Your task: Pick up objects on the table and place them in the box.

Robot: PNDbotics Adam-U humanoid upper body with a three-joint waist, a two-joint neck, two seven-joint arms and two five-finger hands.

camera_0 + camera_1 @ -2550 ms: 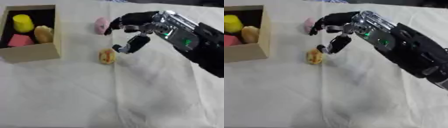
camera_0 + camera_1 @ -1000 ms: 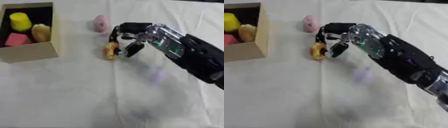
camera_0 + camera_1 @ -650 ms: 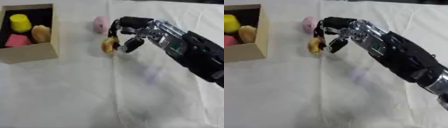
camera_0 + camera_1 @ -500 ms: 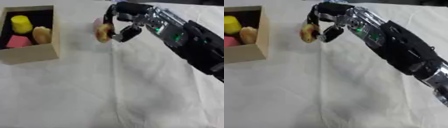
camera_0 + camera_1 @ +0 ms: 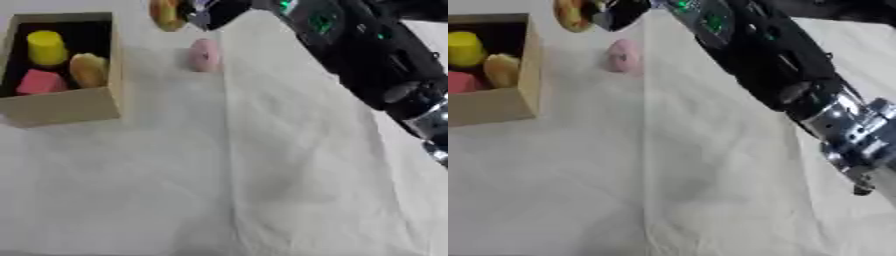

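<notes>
My right hand (image 5: 213, 10) is at the top edge of the view, raised above the table, its fingers curled on a small orange and yellow ring-shaped object (image 5: 164, 13). The arm reaches in from the upper right. A pink rounded object (image 5: 205, 55) lies on the white cloth below the hand. At the upper left stands the cardboard box (image 5: 66, 106), which holds a yellow cup-shaped piece (image 5: 46, 47), a pink block (image 5: 40, 82) and a tan rounded piece (image 5: 87, 70). The held object hangs to the right of the box. My left hand shows in neither view.
A white cloth (image 5: 262, 175) with a vertical fold down its middle covers the table. The black and silver right forearm (image 5: 798, 90) crosses the upper right of the views.
My right hand closed on the orange object, lifted it off the cloth and carried it up and to the left, toward the box. The camera view has also shifted.
</notes>
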